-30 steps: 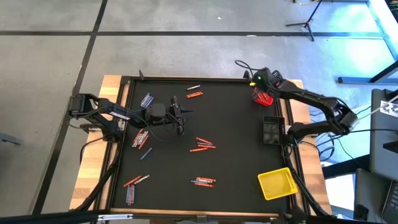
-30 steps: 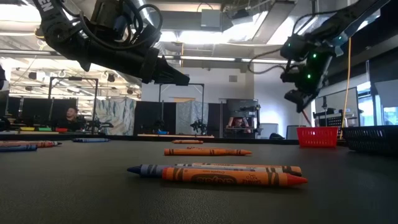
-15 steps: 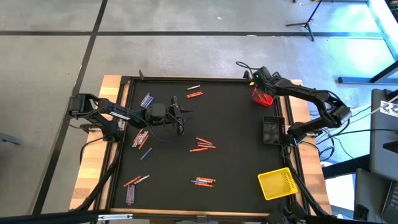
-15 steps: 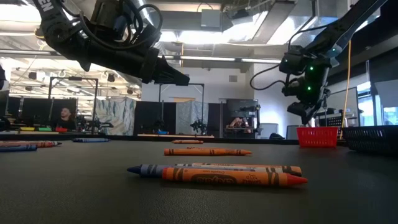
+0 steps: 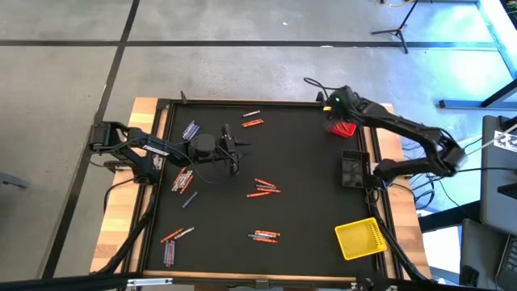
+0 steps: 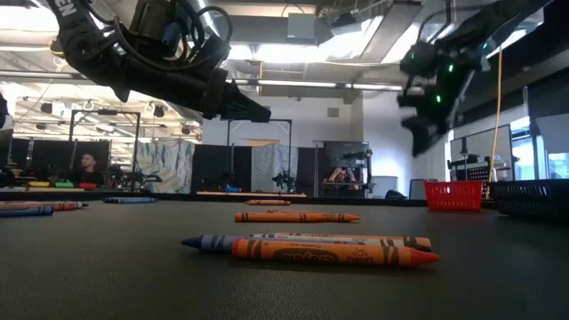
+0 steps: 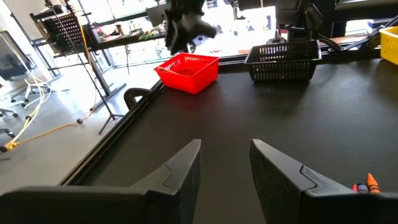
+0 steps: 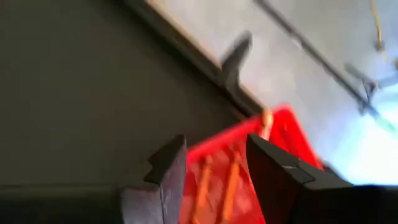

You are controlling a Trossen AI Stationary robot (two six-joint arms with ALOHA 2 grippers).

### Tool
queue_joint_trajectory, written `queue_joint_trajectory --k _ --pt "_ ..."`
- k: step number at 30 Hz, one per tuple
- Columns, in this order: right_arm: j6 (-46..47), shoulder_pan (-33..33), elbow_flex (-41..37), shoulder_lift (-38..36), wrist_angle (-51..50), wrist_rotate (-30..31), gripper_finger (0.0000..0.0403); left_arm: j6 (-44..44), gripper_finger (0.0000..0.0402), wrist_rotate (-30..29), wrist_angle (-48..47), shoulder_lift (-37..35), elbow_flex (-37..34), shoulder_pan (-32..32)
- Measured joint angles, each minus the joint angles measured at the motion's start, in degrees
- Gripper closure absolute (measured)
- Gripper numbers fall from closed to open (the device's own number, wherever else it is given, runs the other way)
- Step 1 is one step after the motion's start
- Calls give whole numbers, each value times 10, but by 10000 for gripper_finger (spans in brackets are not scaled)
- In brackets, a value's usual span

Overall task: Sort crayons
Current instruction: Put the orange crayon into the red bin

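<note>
The counter (image 5: 307, 178) wears a matt black, faintly grained mat, with pale bare wood showing along its side edges. The crayons (image 6: 311, 248) have smooth paper wrappers and waxy tips. The red bin (image 7: 188, 71), black bin (image 7: 283, 59) and yellow bin (image 5: 359, 238) look like moulded plastic mesh. The left claw (image 7: 225, 171) has matt dark plastic fingers.

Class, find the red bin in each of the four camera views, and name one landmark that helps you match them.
High view: red bin at the table's far right corner, under the right gripper.
Low view: far right.
Left wrist view: upper middle.
Right wrist view: behind the gripper's fingers.
Shared landmark: the black bin beside it; not in right wrist view.
</note>
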Motion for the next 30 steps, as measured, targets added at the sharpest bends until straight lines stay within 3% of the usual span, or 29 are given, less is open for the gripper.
queue_joint_trajectory --k 5,10,18,23,26,30 --pt "2 68 0 -46 55 -37 237 17 271 -4 21 0 0 6" --pt "1 133 -9 -47 129 -50 237 29 271 -5 27 0 0 6" --pt "-23 232 -130 -46 487 -133 237 3 271 -34 11 0 0 6" --pt "-61 260 -167 -45 612 -143 237 -18 271 -73 3 0 0 10" --pt "-19 277 -167 -45 622 -166 237 -35 271 -69 -50 0 11 22" --pt "-13 302 -167 -45 634 -209 237 -60 271 -37 -189 1 65 58"
